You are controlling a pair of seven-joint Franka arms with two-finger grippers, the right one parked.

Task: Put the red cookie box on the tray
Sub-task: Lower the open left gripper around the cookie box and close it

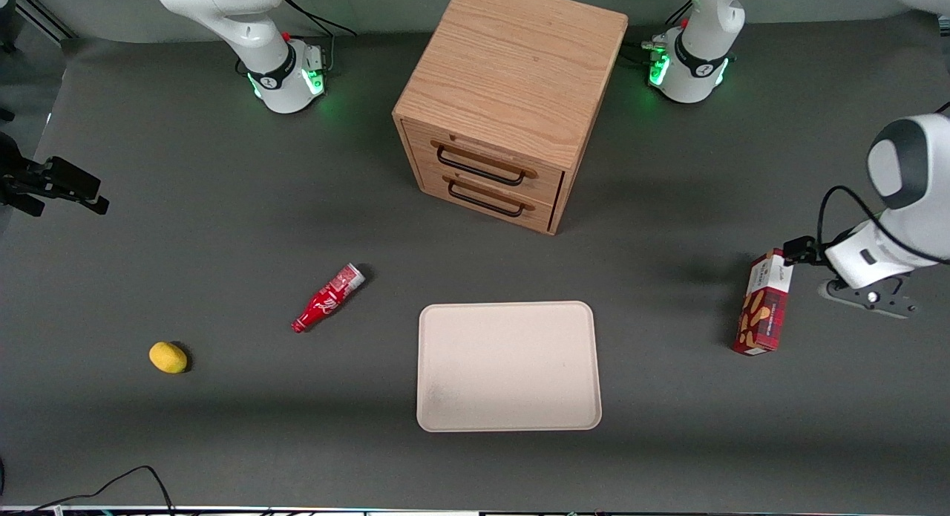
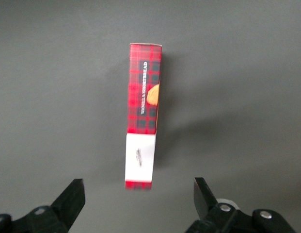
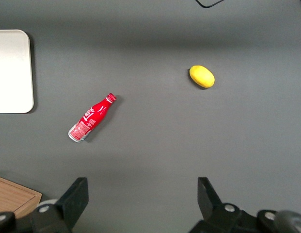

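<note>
I see a wooden cabinet [image 1: 512, 100] with two drawers standing at mid-table, farther from the front camera than the tray [image 1: 509, 366]. A red bottle [image 1: 328, 298] lies on its side and a yellow lemon [image 1: 168, 357] rests toward the parked arm's end of the table, both well apart from my gripper [image 2: 138, 196]. Bare mat separates the tray from the box [image 1: 763, 302], with nothing between them. My gripper hovers at the working arm's end, just beside the box, its fingers [image 2: 72, 199] spread wide apart and holding nothing. In the wrist view the box stands on its narrow edge between the lines of the two fingers, its white end panel nearest the gripper, touching neither finger.
</note>
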